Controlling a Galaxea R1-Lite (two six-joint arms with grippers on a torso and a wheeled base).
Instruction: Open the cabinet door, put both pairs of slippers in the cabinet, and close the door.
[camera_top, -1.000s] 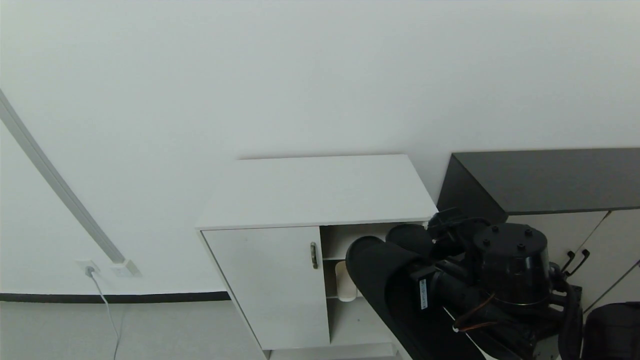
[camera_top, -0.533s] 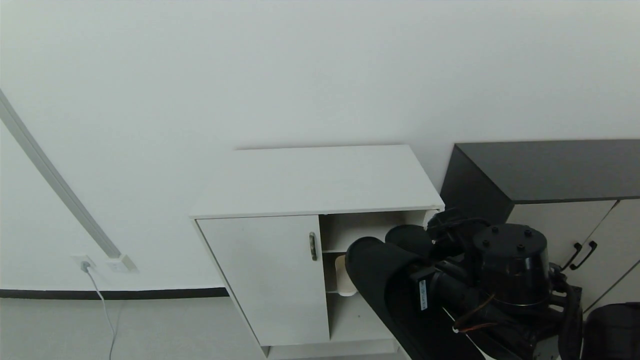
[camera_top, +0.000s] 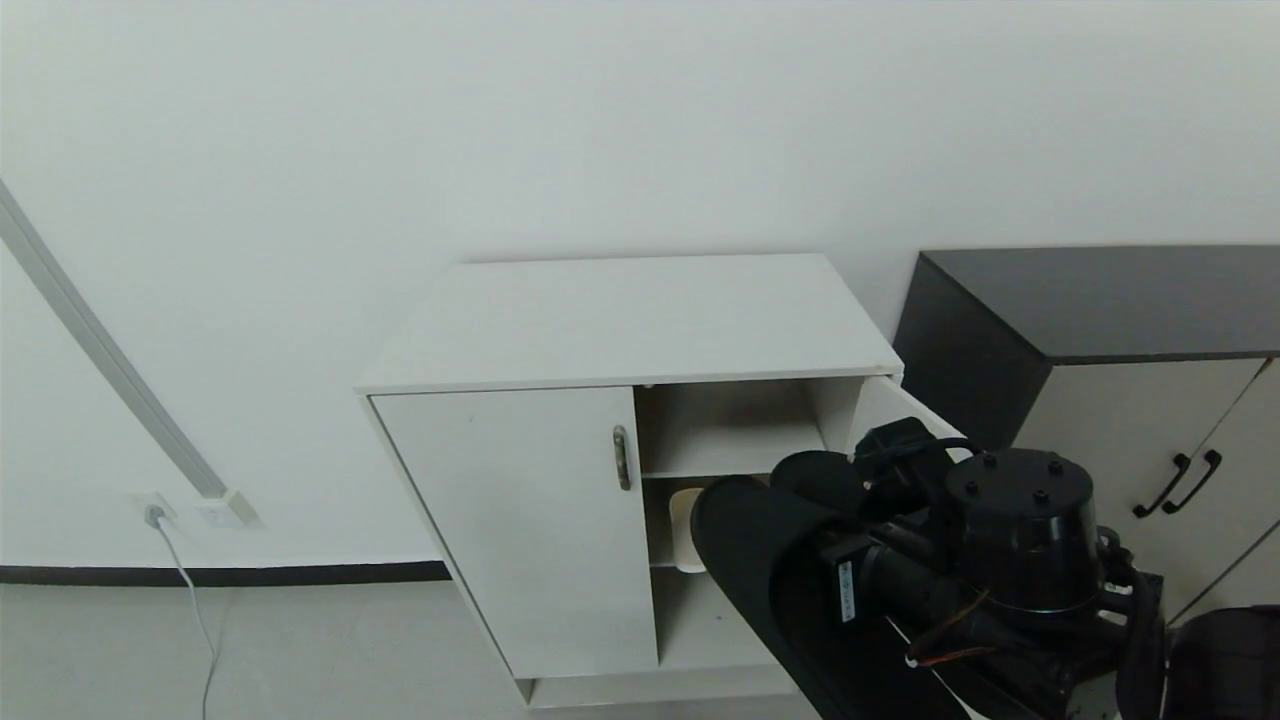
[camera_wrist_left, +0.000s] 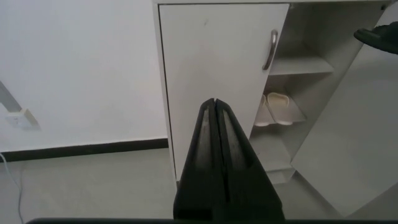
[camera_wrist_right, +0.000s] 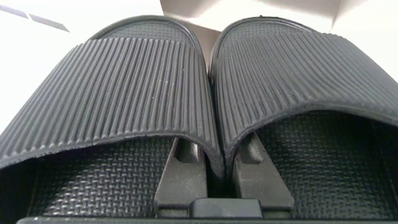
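**Bringing the black slippers to the open cabinet**

My right gripper (camera_wrist_right: 219, 163) is pinched tight on the black slippers (camera_wrist_right: 143, 87) and holds the two side by side by their inner edges. My left gripper (camera_wrist_left: 215, 109) is squeezed closed with nothing in it, and it points at the cabinet (camera_top: 640, 320). The open door (camera_wrist_left: 367, 130) sticks out on the right, close to my load, so I think I should go in straight and slow and not bump it. Farther in, the white slippers (camera_wrist_left: 278, 109) sit on the middle shelf (camera_wrist_left: 301, 117). I would pick a shelf with room, keep the pair flat, and let go only once it rests there.
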